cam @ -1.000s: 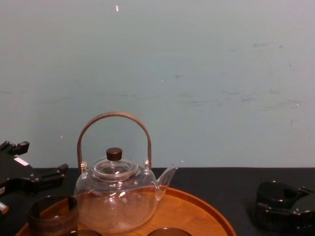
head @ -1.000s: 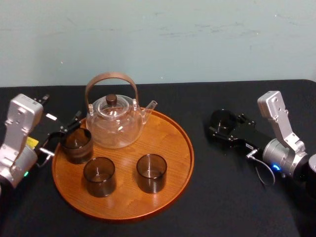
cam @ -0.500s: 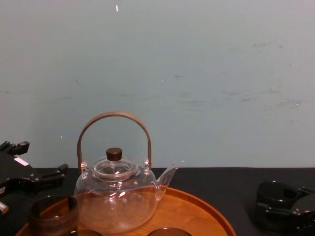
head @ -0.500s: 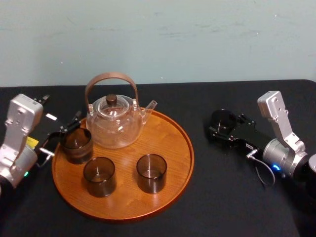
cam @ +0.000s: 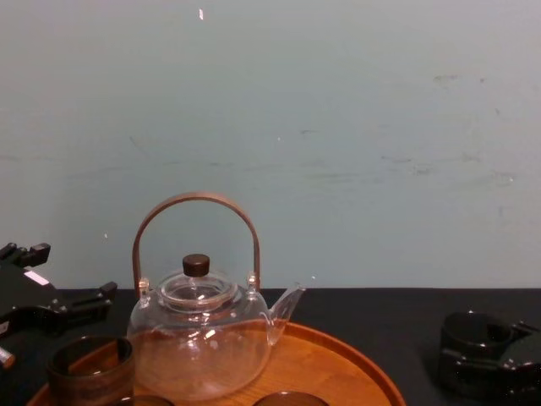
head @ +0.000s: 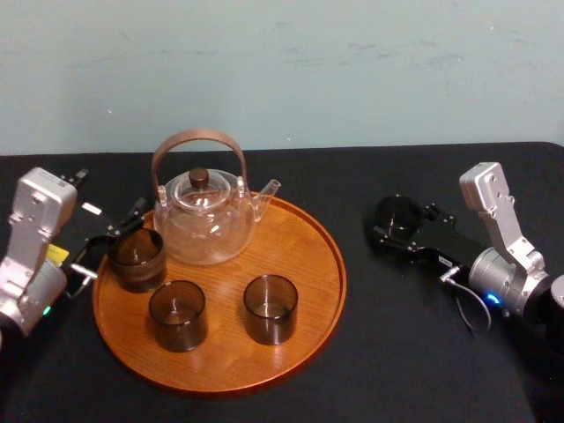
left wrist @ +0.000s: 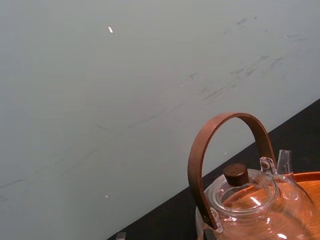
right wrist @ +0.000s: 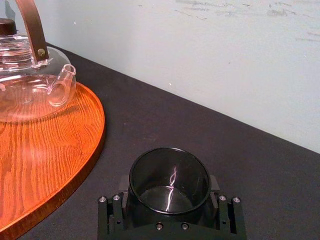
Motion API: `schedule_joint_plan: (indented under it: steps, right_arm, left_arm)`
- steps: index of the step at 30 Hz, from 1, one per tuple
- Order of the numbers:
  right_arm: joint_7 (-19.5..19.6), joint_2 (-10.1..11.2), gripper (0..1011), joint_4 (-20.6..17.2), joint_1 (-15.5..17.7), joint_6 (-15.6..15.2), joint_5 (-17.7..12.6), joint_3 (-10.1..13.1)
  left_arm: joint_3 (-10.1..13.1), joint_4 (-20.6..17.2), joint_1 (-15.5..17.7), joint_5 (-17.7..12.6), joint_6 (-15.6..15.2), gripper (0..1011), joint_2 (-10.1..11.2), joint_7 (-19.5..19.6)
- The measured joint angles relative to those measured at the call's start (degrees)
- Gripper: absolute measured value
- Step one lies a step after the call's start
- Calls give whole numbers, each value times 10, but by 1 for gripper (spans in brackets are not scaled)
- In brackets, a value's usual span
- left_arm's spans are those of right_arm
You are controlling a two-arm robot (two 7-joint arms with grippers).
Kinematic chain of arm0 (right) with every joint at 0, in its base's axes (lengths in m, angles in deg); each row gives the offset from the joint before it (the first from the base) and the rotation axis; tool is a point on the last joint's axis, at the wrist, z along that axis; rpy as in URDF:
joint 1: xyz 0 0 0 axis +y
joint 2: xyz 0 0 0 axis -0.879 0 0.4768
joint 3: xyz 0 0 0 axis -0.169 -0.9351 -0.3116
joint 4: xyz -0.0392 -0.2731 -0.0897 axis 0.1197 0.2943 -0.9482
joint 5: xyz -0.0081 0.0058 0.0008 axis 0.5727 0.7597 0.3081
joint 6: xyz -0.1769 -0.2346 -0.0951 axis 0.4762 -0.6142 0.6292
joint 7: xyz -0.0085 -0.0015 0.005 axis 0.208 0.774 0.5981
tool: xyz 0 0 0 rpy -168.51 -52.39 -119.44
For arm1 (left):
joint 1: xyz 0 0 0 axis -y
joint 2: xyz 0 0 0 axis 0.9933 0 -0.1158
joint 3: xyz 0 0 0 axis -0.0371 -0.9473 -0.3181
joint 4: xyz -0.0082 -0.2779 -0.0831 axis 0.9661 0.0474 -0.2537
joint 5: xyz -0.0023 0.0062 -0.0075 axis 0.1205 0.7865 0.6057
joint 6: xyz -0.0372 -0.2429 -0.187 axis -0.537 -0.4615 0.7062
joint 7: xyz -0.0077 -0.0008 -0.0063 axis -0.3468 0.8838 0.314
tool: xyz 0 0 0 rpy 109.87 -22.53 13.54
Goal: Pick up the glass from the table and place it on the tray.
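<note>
Currently the dark glass stands on the black worktop toward its right edge, well apart from the tray, clasped by the right hand. A teapot and three other glasses occupy the tray. The left hand hangs spread at the tray's left rim.

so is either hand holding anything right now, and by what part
The right hand grips the dark glass low on its side walls, on the black table. The left hand, open by the tray, holds nothing.
</note>
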Motion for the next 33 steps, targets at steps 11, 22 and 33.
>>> schedule_joint_plan:
  steps: [11, 22, 33]
  right_arm:
    - [0, 0, 912, 0, 0, 0, 0, 0]
    - [0, 0, 912, 0, 0, 0, 0, 0]
    - [0, 0, 912, 0, 0, 0, 0, 0]
  left_arm:
    - [0, 0, 0, 0, 0, 1001, 0, 0]
    - [0, 0, 0, 0, 0, 1001, 0, 0]
    - [0, 0, 0, 0, 0, 1002, 0, 0]
